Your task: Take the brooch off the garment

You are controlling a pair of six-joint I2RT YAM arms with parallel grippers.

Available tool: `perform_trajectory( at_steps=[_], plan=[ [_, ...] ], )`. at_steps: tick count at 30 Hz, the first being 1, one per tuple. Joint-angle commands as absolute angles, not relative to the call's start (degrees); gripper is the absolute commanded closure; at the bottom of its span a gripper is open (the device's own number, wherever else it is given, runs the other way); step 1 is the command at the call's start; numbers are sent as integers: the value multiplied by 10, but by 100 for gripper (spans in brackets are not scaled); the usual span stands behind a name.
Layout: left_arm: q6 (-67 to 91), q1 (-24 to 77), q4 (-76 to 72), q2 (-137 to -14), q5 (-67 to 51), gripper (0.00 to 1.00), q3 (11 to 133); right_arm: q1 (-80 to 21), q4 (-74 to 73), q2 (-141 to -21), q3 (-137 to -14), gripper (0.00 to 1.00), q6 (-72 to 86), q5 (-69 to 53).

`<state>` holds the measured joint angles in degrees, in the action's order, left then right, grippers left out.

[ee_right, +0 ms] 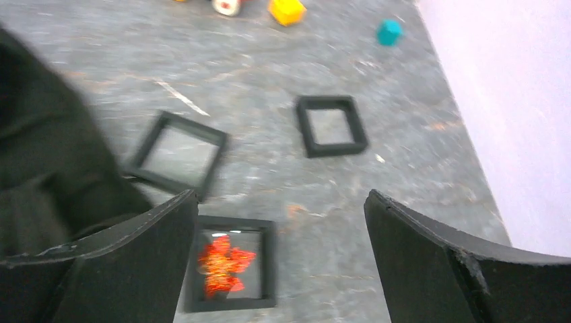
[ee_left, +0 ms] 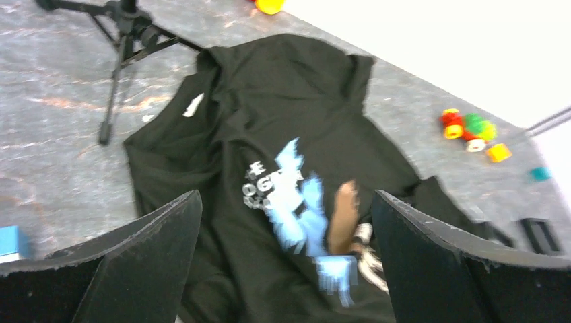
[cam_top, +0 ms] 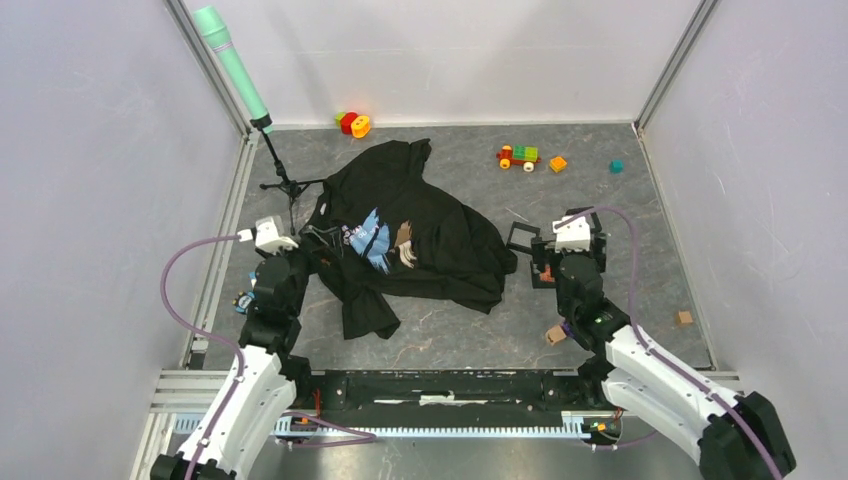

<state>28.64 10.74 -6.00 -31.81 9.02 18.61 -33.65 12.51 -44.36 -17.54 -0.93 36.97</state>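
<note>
The black T-shirt lies crumpled mid-table, its light-blue, white and brown print facing up; it also fills the left wrist view. My left gripper is open and empty at the shirt's left edge, and its fingers straddle the print. The brooch, a blurred orange-red flower shape, lies inside a black square frame on the table, apart from the shirt. My right gripper is open and empty above it, its left finger beside the frame. From above the brooch shows as an orange speck.
Two more black frames lie beyond the right gripper. A tripod microphone stand stands left of the shirt. A red and orange ring toy, a toy train, an orange cube, a teal block and brown blocks are scattered about.
</note>
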Motion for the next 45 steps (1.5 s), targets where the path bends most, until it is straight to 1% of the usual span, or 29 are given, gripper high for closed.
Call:
perform_trajectory(
  at_steps=[1, 4, 5, 6, 8, 10, 12, 14, 15, 16, 18, 19, 20, 21, 22, 23, 24, 25, 26, 28, 30, 32, 45],
  plan=[
    [172, 108, -236, -340, 157, 0, 120, -246, 233, -447, -135, 2, -26, 389],
    [108, 108, -313, -365, 191, 0, 77, -162, 306, -446, -79, 3, -5, 284],
    [88, 107, -361, -390, 204, 0, 59, -149, 337, -451, -63, 4, -13, 259],
    [66, 107, -411, -417, 207, 0, 43, -142, 355, -456, -51, 4, -22, 253],
    [12, 107, -463, -489, 202, 0, 33, -134, 385, -479, -39, 4, -26, 276],
    [30, 107, -492, -539, 197, 0, 34, -118, 426, -504, -18, 4, -50, 257],
    [23, 105, -554, -590, 192, 0, 33, -101, 499, -529, 19, 5, -60, 246],
    [1, 99, -570, -624, 192, 0, 45, -88, 596, -551, 72, 6, -65, 240],
    [-19, 91, -577, -642, 190, 0, 54, -86, 681, -566, 99, 5, -68, 232],
    [-22, 80, -580, -662, 175, 0, 65, -84, 765, -599, 124, 5, -83, 218],
    [-10, 58, -572, -700, 157, 1, 96, -83, 886, -694, 132, 6, -97, 236],
    [10, 44, -545, -712, 140, 4, 115, -82, 922, -733, 131, 5, -94, 249],
    [30, 27, -545, -729, 106, 5, 122, -77, 949, -774, 127, 4, -87, 255],
    [40, 14, -648, -779, 83, 4, 99, -71, 991, -810, 122, 4, -90, 245],
    [46, 12, -730, -832, 83, 3, 78, -70, 985, -805, 119, 4, -93, 233],
    [41, 11, -825, -882, 79, 1, 72, -70, 903, -782, 102, 3, -85, 229],
    [43, 10, -782, -863, 78, 0, 73, -69, 837, -773, 74, 3, -80, 236],
    [47, 10, -689, -822, 85, 0, 94, -68, 838, -789, 62, 2, -81, 242],
    [43, 10, -629, -811, 81, 0, 115, -72, 842, -796, 58, 2, -90, 246],
    [32, 10, -617, -852, 53, 0, 156, -71, 824, -788, 56, 2, -87, 243],
    [7, 10, -563, -833, -15, 0, 166, -72, 839, -793, 60, 2, -89, 243],
    [9, 10, -588, -845, -16, 0, 164, -72, 832, -792, 57, 2, -88, 242],
    [13, 11, -578, -846, -2, 0, 168, -72, 836, -792, 57, 2, -88, 242]
  ],
)
